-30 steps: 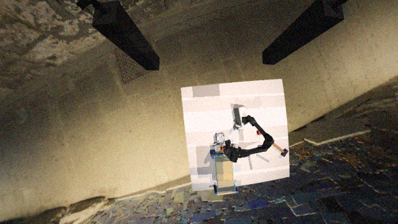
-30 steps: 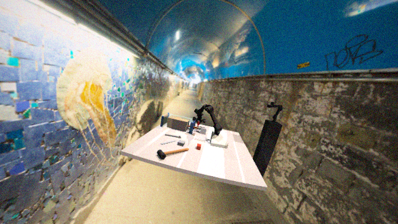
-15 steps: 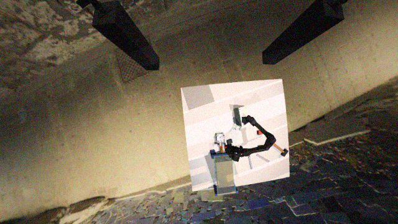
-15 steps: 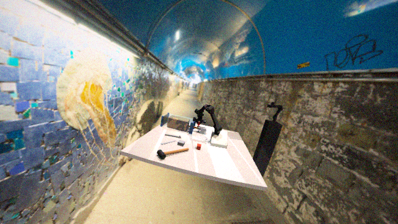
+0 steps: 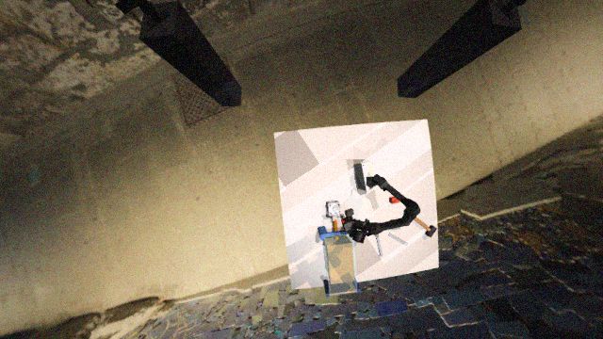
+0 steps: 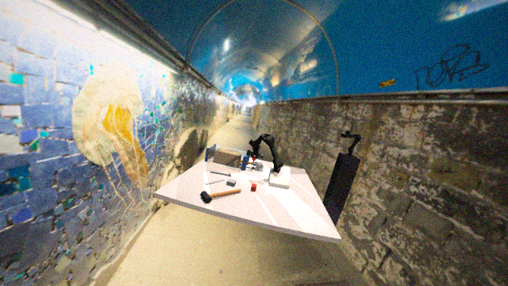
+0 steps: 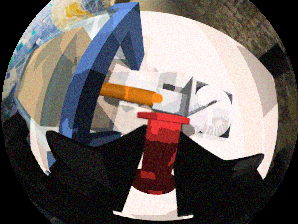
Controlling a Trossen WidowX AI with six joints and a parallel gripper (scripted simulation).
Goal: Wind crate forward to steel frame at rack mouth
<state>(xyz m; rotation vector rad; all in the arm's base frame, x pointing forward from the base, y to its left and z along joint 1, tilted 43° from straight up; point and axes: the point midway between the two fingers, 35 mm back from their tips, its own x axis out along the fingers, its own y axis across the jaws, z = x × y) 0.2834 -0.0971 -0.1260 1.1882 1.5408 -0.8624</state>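
Note:
My gripper (image 5: 346,220) (image 6: 254,156) (image 7: 160,131) is shut on the red grip (image 7: 164,129) of the winch handle, beside the winch (image 5: 333,206) (image 6: 259,167) (image 7: 213,112). In the wrist view the grip stands between the black fingers, and grey metal parts lie just beyond its flange. I cannot tell how the square key sits in the hole. An orange rod (image 5: 334,224) (image 7: 129,93) runs from the winch side through the blue frame (image 5: 322,233) (image 6: 245,162) (image 7: 89,72). The tan crate (image 5: 346,267) (image 6: 225,157) (image 7: 49,80) looks flat inside the clear cubby. Any gap to the frame is unclear.
A hammer (image 5: 423,224) (image 6: 225,194), a red block (image 5: 394,200) (image 6: 253,187), a grey block (image 6: 231,183) and two thin grey tools (image 5: 379,246) (image 5: 398,238) lie on the bench. The pale arm base (image 6: 279,180) stands behind the tools.

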